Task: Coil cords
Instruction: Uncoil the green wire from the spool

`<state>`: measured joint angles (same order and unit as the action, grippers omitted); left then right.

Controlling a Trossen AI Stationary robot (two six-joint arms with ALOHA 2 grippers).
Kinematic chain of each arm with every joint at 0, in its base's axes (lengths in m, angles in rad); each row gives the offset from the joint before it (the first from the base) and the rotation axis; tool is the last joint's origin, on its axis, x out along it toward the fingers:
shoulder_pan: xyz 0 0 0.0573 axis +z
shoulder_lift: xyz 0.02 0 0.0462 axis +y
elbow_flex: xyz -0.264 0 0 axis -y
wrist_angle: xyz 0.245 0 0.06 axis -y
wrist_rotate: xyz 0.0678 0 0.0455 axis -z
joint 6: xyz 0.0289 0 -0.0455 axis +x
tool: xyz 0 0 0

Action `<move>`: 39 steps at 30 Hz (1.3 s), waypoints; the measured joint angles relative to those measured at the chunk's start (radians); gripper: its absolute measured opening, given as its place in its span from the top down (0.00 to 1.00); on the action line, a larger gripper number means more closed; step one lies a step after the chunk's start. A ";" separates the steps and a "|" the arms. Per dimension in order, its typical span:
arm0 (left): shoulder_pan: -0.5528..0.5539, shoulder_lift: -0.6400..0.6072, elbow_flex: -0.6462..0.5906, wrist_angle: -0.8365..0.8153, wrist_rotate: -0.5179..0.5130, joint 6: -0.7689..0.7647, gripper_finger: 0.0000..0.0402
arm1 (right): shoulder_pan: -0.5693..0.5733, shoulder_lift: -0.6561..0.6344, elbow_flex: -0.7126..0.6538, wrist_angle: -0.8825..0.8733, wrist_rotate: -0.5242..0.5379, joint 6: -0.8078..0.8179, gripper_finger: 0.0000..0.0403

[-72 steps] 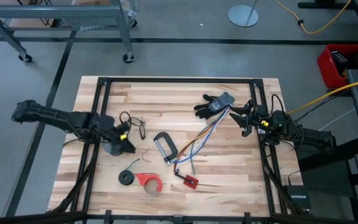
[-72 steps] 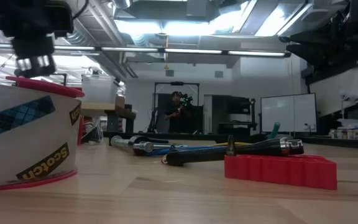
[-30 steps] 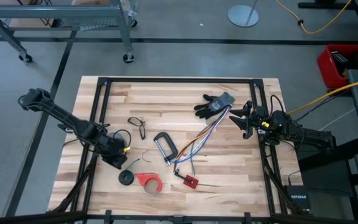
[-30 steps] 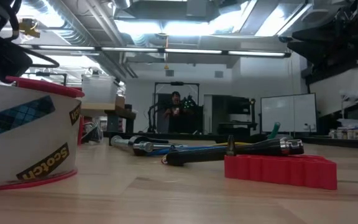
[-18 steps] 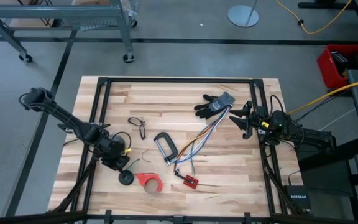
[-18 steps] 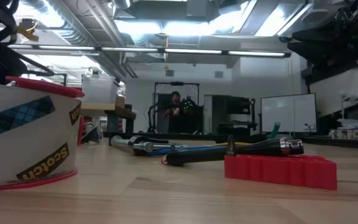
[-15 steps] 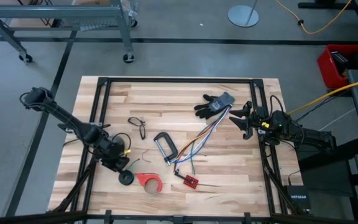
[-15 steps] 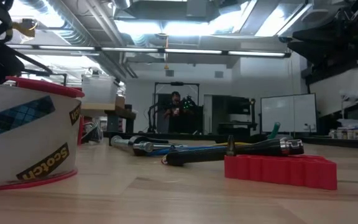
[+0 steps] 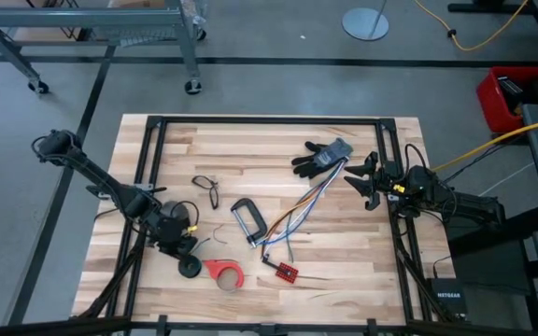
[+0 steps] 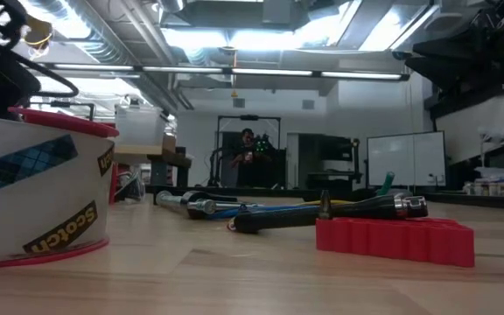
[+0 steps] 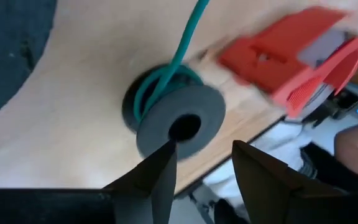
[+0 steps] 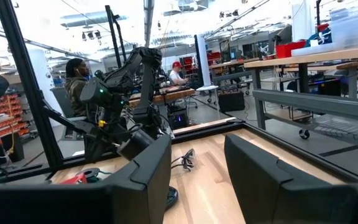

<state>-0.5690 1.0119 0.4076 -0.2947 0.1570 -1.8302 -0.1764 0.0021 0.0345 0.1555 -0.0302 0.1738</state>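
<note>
**Left gripper closing in on the coil**

The left gripper point(image 11: 201, 165), its dark fingers point(image 11: 157, 171) apart and empty, is hovering just over the small flat black round coil of cord point(image 11: 176, 115) with its green tail point(image 11: 188, 34), having travelled down from mid-table. The coil is lying at the table's near left beside the red tape dispenser point(image 9: 222, 272). A grasp seems imminent. The right gripper point(image 9: 362, 180) is idling open by the black glove point(image 9: 320, 157).

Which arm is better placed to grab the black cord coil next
The left. The left gripper hangs open right over the black cord coil, its fingers framing the coil's hole in the left wrist view. The right gripper waits open across the table by the black glove.
</note>
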 joint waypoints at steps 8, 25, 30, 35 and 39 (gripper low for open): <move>0.039 -0.002 0.002 -0.106 -0.098 0.068 0.64 | 0.000 0.000 0.000 0.006 0.000 -0.050 0.61; 0.241 -0.088 -0.001 -0.311 -0.363 0.279 0.64 | 0.000 0.000 0.000 0.032 0.020 -0.158 0.61; 0.344 -0.091 -0.004 -0.395 -0.425 0.384 0.64 | 0.000 0.000 0.000 0.033 0.030 -0.172 0.61; 0.461 -0.095 -0.004 -0.439 -0.449 0.504 0.64 | 0.000 0.000 0.000 0.035 0.030 -0.189 0.61; 0.544 -0.105 -0.004 -0.417 -0.464 0.569 0.64 | 0.000 0.000 0.000 0.041 0.037 -0.198 0.61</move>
<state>-0.0253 0.9066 0.4034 -0.7112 -0.3075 -1.2607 -0.1768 0.0023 0.0345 0.1969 0.0066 -0.0242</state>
